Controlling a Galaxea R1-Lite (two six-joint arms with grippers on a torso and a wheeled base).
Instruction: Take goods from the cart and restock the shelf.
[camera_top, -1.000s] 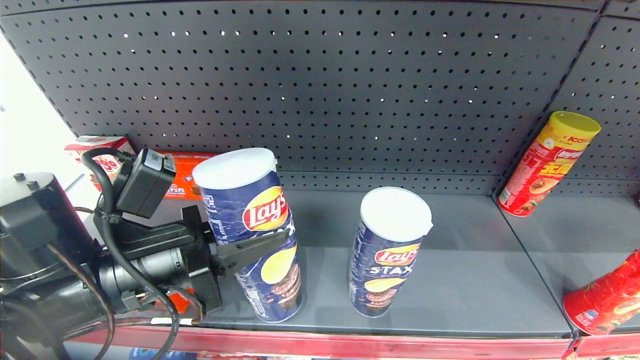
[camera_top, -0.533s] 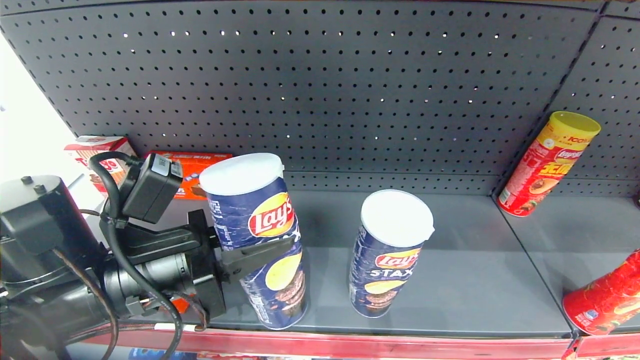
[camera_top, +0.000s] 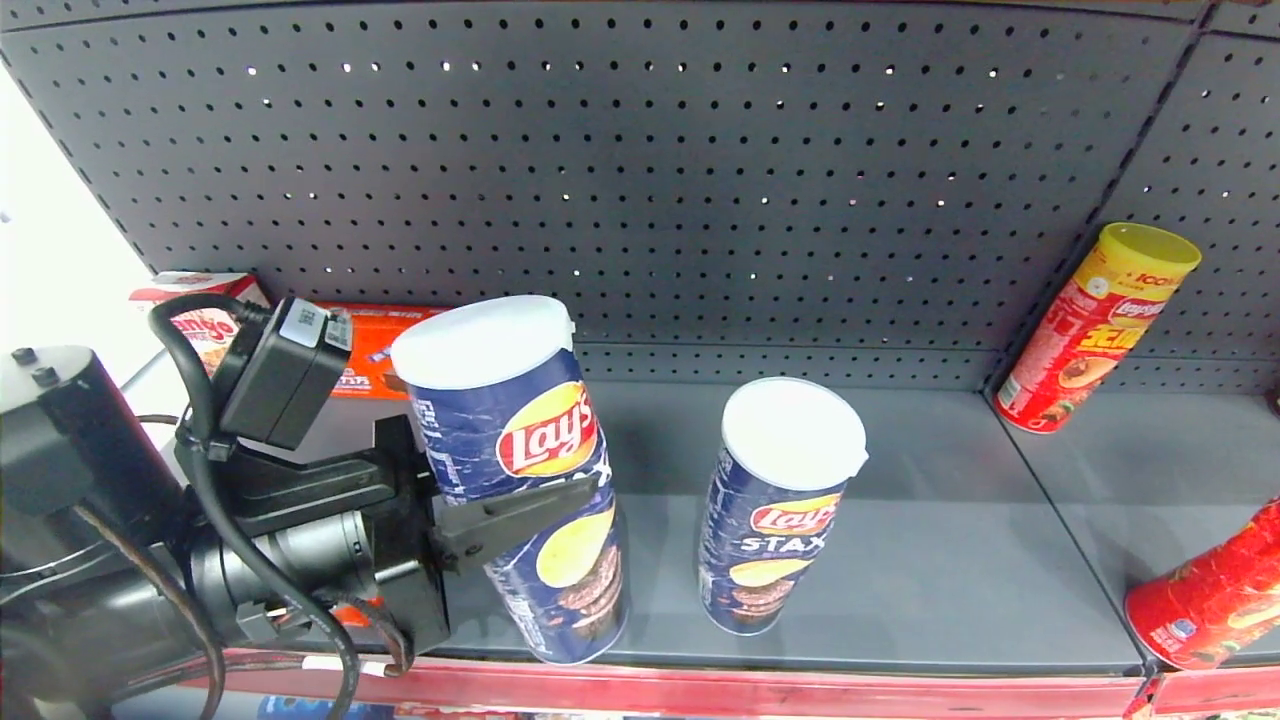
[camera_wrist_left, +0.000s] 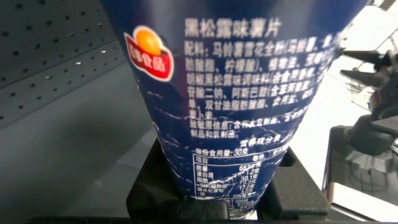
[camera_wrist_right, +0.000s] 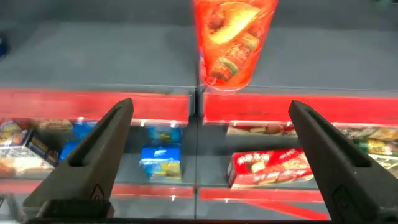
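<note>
At the grey shelf (camera_top: 930, 560), the left end effector (camera_top: 545, 490) grips the tilted blue chip can (camera_top: 520, 420) mid-body.

A dark grey perforated metal back panel (camera_top: 700, 180) closes the far side; a red cylindrical can with yellow lid (camera_top: 1095, 330) stands near it at the far right; another red cylindrical can (camera_top: 1215, 600) stands upright at the near right; a blue cylindrical can with white lid (camera_top: 775, 505) stands upright in the middle; an orange flat carton (camera_top: 375, 340) and a red-and-white carton (camera_top: 200, 328) lie far left.
</note>
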